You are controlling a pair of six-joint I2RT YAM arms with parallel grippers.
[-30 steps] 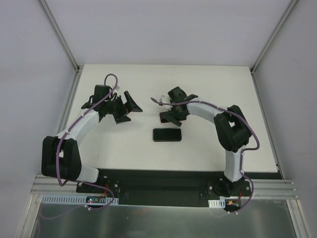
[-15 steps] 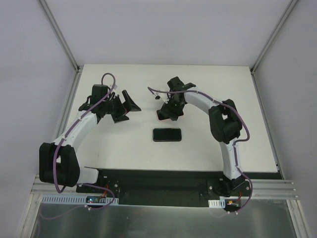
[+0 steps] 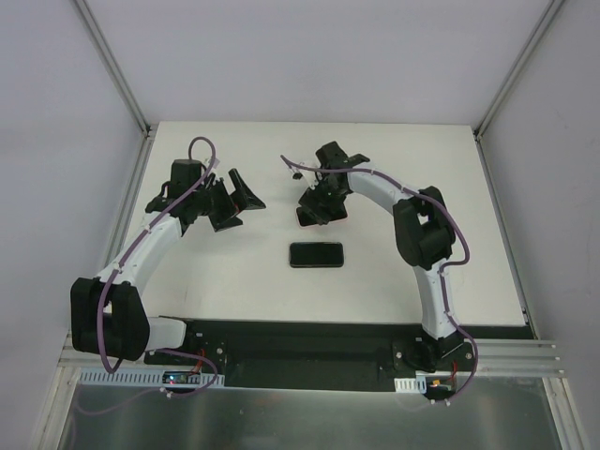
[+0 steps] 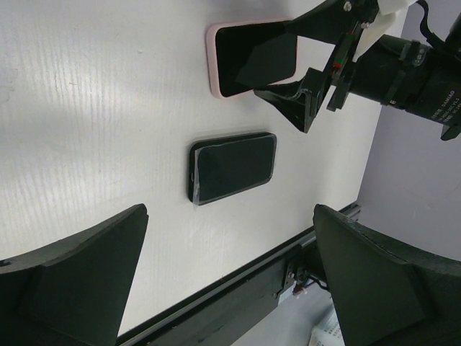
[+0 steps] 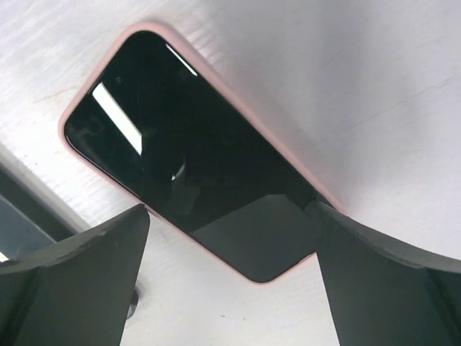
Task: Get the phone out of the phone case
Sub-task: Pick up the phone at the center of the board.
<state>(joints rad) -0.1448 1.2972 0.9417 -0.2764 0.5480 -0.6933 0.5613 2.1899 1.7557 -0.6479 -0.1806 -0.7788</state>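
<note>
The right pincer [image 3: 319, 206] is drawing away from the black phone [image 3: 316, 254], settling over the cased phone [image 5: 194, 144] beyond it. The left pincer [image 3: 236, 204] is staying still.

Bright, even light; sharp focus

My top camera looks steeply down from the near side and takes in the whole table [image 3: 234, 272]. The left wrist camera sits back, facing across toward the right arm [image 4: 403, 72], with the pink-cased phone [image 4: 252, 58] and black phone [image 4: 232, 167] both in frame. The right wrist camera hangs close over the pink-cased phone, with part of the black phone also in view.
</note>
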